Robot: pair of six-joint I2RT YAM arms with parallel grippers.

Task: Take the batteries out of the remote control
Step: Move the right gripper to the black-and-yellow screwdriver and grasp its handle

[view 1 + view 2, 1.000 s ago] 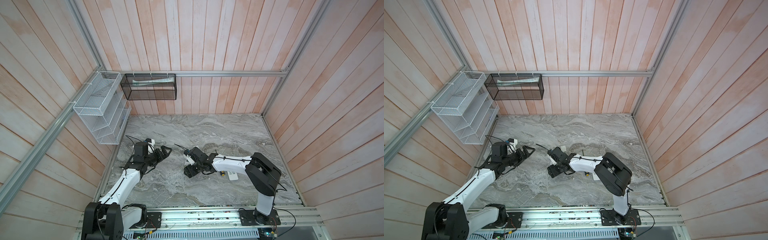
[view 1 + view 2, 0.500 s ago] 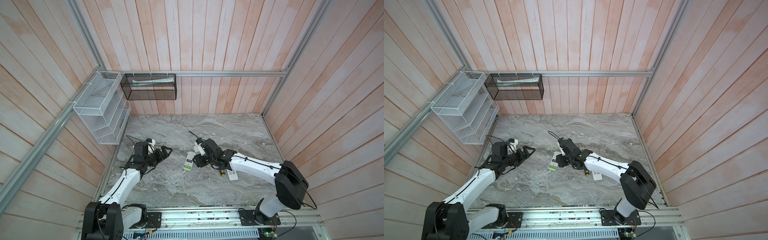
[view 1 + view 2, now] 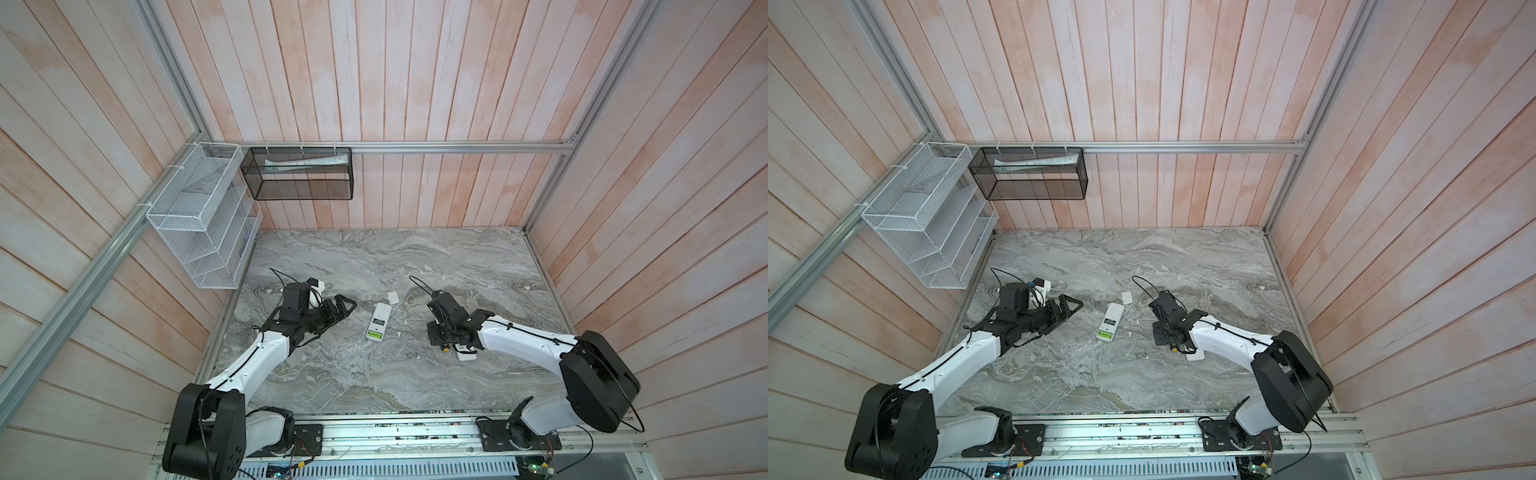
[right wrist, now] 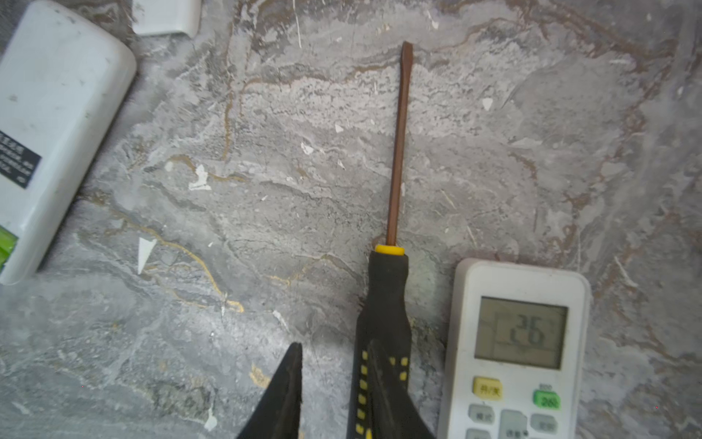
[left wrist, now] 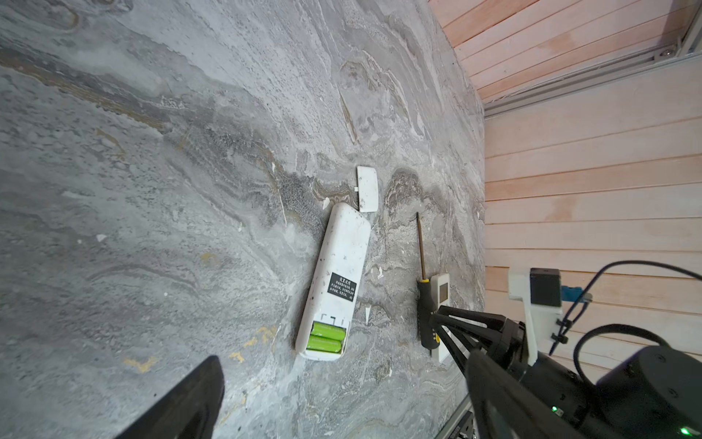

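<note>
Batteries [image 5: 323,344], two in view, are lime green, smooth, small thin cylinders. They lie side by side in the open compartment of a white remote [image 5: 338,262]. That remote lies face down near the middle of a grey marbled table [image 3: 374,257]. In both top views its long axis runs from the near edge toward the back wall, leaning slightly right, with the compartment at its near end. Each battery lies crosswise to the remote, so its long axis runs left to right across the table. One loose white battery cover [image 5: 367,189] lies just beside the remote's far end. A second remote [image 4: 516,342], face up with a grey display, lies to the right. One screwdriver [image 4: 387,289] with a black-and-yellow handle lies just beside it, its shaft roughly parallel to the second remote. The left gripper [image 3: 347,304] hovers left of the white remote, jaws spread wide and holding nothing. The right gripper [image 4: 334,347] sits low at the screwdriver handle, jaws narrowed but apart, with bare table showing between them. One finger crosses over the handle, and nothing is clamped.
</note>
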